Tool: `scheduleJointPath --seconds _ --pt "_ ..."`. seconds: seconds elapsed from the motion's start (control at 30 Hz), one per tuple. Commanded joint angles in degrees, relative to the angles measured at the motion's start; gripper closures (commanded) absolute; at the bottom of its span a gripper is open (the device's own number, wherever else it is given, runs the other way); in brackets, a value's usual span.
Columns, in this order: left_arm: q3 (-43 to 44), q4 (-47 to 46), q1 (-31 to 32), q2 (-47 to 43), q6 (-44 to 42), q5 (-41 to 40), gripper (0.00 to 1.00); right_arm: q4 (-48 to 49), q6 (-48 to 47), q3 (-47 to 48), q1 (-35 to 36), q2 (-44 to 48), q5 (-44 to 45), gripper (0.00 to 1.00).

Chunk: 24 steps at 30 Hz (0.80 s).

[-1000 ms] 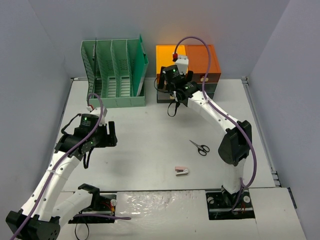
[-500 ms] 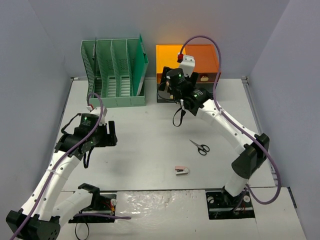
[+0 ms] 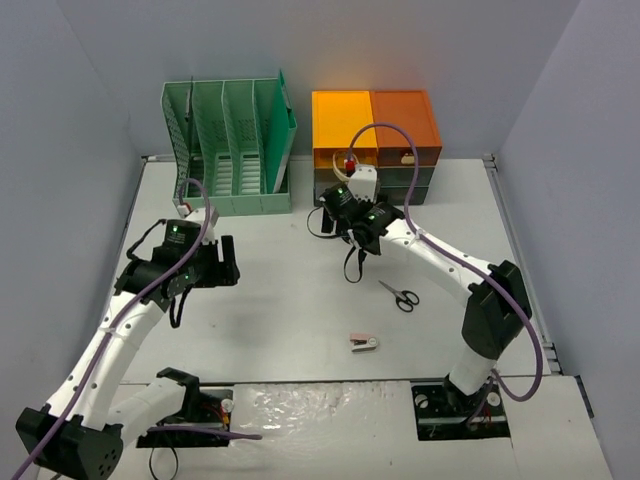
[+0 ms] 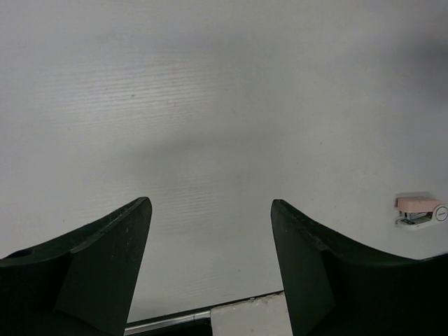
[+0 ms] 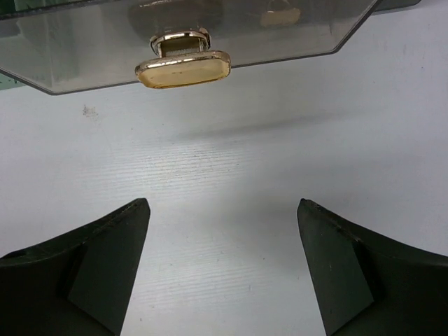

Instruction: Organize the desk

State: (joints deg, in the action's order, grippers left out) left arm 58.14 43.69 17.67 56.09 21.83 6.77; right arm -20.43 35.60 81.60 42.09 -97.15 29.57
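Your surface [image 3: 290, 300] spans the view beneath both arms. Scissors [image 3: 400, 296] and small pink stapler [image 3: 364, 342] lie loose mid-surface, likely awaiting storage. Right end effector [image 5: 224, 231] faces drawer handle [image 5: 183, 66], spread wide, empty, probably lined up for pull. Left end effector [image 4: 210, 231] hovers parted, holding nothing.

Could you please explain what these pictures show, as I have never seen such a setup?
Two robot arms are bolted at the near edge of a desk, each ending in a two-finger claw. The wide picture looks down from above; the other two come from wrist cameras, so the dark shapes below are fingers. On the desk lie scissors and a small pink stapler; a green file rack and an orange drawer unit stand at the back. The left gripper and the right gripper are open and empty; the right faces a gold drawer handle.
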Motion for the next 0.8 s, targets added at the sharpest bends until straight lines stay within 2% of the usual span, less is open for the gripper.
scheduleJointPath --seconds 0.0,0.5,0.77 --pt "8.6 -5.2 0.3 2.3 1.6 3.0 0.34 6.0 -2.3 1.9 -1.3 0.3 4.1 0.17" --pt "22.9 -7.3 0.4 10.7 4.4 7.4 0.34 12.7 -10.0 13.7 -7.9 -11.0 2.2 0.17" --pt "29.5 -12.9 0.8 16.1 6.5 14.0 0.33 13.2 -11.0 20.7 -12.3 -15.2 -0.9 0.17"
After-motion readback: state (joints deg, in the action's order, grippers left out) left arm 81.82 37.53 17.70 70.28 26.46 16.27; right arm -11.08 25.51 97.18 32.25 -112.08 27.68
